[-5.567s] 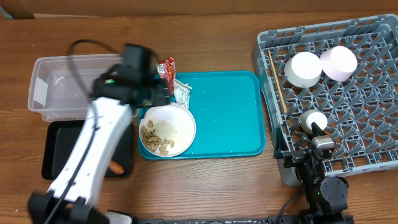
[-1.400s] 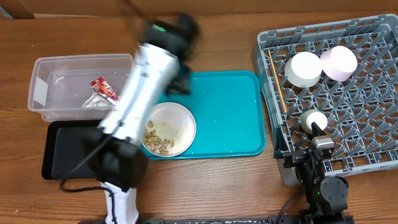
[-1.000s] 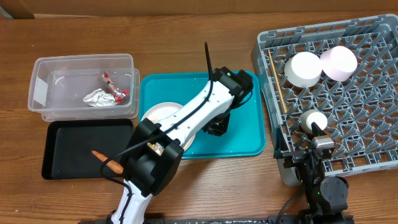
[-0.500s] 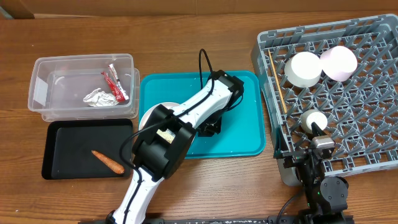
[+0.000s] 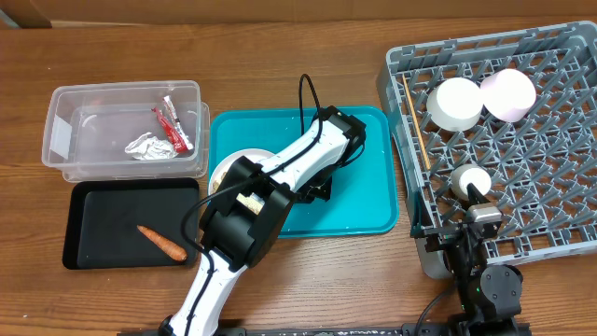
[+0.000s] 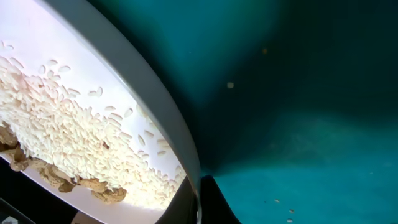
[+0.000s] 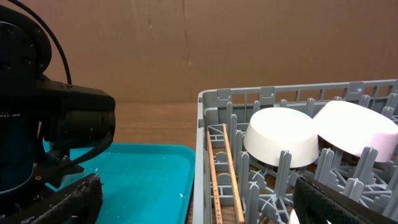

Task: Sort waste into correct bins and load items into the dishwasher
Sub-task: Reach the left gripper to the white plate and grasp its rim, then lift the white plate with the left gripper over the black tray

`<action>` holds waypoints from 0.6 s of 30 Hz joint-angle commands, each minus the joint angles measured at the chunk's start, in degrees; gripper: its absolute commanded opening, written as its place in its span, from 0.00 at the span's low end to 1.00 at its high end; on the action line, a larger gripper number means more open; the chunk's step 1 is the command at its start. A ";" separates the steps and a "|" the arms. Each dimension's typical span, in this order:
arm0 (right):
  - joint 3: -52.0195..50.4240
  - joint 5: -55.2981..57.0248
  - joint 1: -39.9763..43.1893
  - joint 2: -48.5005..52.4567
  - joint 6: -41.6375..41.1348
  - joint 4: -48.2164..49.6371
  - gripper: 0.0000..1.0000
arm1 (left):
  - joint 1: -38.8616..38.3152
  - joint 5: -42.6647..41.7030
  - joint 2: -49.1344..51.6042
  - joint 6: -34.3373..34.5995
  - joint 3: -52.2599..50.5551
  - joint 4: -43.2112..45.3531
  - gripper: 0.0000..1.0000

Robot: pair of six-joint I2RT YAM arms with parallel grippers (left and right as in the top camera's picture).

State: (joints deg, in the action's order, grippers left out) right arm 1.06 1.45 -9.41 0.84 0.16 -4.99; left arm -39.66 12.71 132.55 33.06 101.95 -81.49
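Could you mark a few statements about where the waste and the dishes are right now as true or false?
1. The carrot lies in the black tray. True.
2. The red wrapper lies in the black tray. False: it is in the clear tub, beside the silver wrapper.
3. White bowls sit in the dish rack. True.
4. The chopsticks lie in the clear tub. False: they lie in the dish rack, along its left edge.
5. The white dish in the left wrist view is empty. False: it holds rice and nuts.
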 commanded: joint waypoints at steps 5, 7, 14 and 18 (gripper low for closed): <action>-0.59 -0.26 0.15 -0.61 -0.22 0.35 1.00 | -0.04 1.18 -10.38 0.59 5.07 -2.08 0.04; -0.59 -0.26 0.15 -0.61 -0.22 0.35 1.00 | 0.02 1.16 -14.49 0.66 6.21 -2.34 0.04; -0.59 -0.26 0.15 -0.61 -0.22 0.35 1.00 | 3.87 0.66 -23.61 2.62 6.32 -5.27 0.04; -0.59 -0.26 0.15 -0.61 -0.22 0.35 1.00 | 10.49 -2.12 -26.62 2.91 6.32 -7.89 0.04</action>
State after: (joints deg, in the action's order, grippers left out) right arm 1.06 1.48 -9.41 0.84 0.21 -5.02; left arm -34.85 12.01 108.25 34.48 107.59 -88.23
